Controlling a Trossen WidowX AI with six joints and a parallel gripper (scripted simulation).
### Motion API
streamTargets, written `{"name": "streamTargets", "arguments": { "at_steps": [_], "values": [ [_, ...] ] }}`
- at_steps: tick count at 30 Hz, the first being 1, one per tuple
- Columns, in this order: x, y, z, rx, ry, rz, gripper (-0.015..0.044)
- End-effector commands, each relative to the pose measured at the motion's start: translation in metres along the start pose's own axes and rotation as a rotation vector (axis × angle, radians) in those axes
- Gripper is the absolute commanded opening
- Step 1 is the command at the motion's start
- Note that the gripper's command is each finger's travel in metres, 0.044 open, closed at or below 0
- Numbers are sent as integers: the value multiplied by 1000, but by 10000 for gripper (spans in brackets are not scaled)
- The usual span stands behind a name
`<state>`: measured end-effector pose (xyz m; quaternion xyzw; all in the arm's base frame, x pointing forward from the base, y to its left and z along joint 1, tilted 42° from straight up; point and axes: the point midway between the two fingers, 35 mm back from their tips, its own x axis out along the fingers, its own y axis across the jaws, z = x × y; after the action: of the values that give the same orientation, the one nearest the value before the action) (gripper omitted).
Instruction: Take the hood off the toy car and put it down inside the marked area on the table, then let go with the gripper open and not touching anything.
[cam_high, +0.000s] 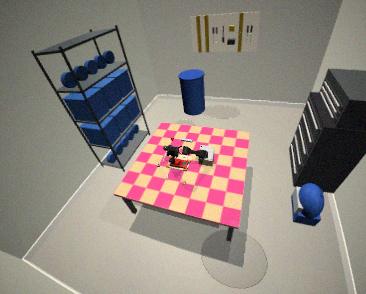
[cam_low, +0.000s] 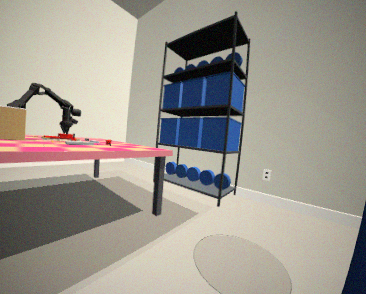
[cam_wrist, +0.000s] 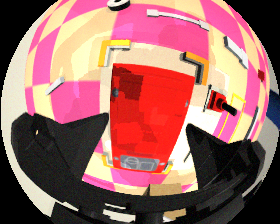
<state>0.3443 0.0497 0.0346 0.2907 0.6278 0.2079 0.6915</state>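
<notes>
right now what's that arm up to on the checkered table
The robot arm has its end effector open over a red panel, one finger to either side, holding nothing. The panel, probably the toy car's hood, lies framed by yellow corner brackets. It looks like the arm is lined up to grasp it.
</notes>
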Motion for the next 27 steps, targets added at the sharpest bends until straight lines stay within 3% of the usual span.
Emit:
{"name": "streamTargets", "arguments": {
  "at_steps": [1,27],
  "values": [
    [3,-1,-1,9,4,3,440],
    [16,0,-1,9,4,4,440]
  ]
}}
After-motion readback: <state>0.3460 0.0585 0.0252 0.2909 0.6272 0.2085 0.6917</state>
